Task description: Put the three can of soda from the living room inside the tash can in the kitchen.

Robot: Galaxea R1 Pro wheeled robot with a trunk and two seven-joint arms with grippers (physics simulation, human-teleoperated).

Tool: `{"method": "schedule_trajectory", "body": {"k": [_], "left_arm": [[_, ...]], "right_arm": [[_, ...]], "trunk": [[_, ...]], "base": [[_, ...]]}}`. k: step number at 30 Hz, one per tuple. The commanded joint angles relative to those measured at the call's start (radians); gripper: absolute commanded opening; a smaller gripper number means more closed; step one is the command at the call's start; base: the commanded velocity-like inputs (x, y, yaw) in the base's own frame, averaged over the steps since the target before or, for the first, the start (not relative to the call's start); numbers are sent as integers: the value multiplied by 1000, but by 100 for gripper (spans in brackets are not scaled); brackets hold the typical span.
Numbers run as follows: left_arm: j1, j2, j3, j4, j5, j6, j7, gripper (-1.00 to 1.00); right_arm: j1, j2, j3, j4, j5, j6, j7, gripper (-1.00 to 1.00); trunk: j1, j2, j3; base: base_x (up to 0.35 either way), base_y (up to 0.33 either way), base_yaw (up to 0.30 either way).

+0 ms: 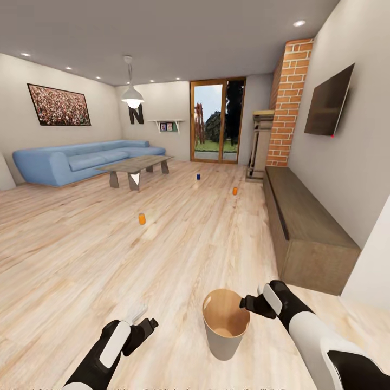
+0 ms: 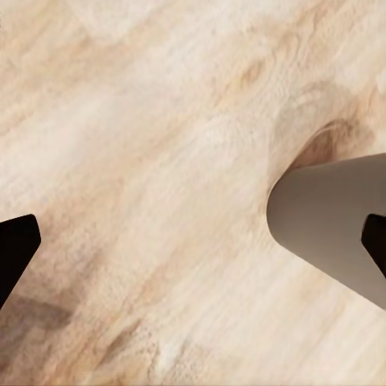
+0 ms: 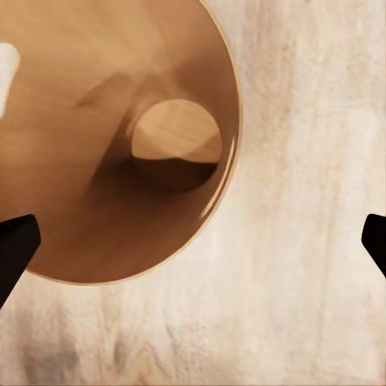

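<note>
Head view is showing the living room, where all three soda cans are standing on the wood floor: an orange can (image 1: 142, 219) nearest, another orange can (image 1: 234, 190) farther right, and a dark blue can (image 1: 199, 176) beyond, to the right of the coffee table (image 1: 135, 164). The trash can (image 1: 225, 324) is sitting empty on the floor between the arms, close in front of the robot. The left end effector (image 1: 142, 319) is hanging released beside it, and the right end effector (image 1: 259, 298) is hovering released at its rim, grasping nothing. No can is binned yet, so seemingly the whole job is remaining.
</note>
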Motion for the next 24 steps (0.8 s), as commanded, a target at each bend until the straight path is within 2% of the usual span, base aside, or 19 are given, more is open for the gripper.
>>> {"method": "schedule_trajectory", "body": {"k": [1,5,8,12,15,21,24], "left_arm": [[0,0,0,0,0,0,0,100],[0,0,0,0,-1,0,0,100],[0,0,0,0,-2,0,-1,100],[0,0,0,0,-3,0,-1,100],[0,0,0,1,-2,0,-1,100],[10,11,-11,40,-13,-7,-9,100],[14,17,-13,63,-47,-50,-12,100]], "right_arm": [[1,0,-3,0,-3,-1,0,100],[2,0,-6,0,-7,-3,-2,100],[3,0,-21,2,-9,-6,-37,100],[3,1,-83,30,-9,-54,-94,100],[3,1,-98,42,-9,-69,-104,100],[3,0,-109,50,-9,-79,-111,100],[3,0,-109,51,-9,-80,-111,100]], "trunk": [[4,-7,-3],[12,-22,-17],[14,-22,-29],[16,-23,-44],[17,-24,-56],[17,-24,-56],[17,-24,-56]], "base": [[0,0,0],[0,0,0],[0,0,0],[0,0,0],[0,0,0],[8,0,0],[198,0,0]]}}
